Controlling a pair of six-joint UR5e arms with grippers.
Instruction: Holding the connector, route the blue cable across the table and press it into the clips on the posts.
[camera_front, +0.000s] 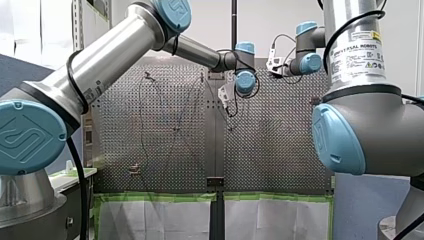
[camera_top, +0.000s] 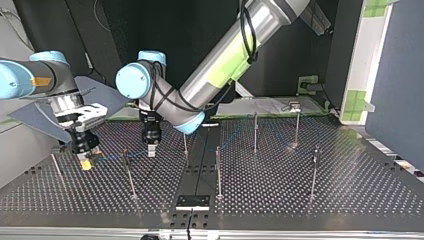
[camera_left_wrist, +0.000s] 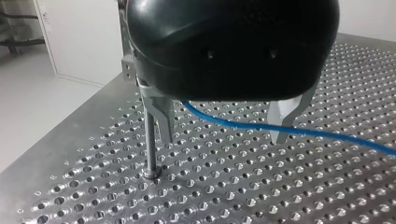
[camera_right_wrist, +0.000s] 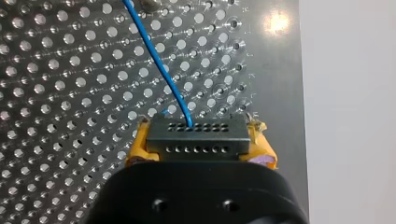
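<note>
My right hand clamps connector; blue cable crosses my open left hand.

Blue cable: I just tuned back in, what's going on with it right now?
My right gripper is shut on the black connector, with yellow pads on either side. The cable runs from the connector out over the table. My left gripper is open and low over the table beside a post. The cable crosses the gap between its fingers but is not clamped. I cannot tell which clips hold the cable.
</note>
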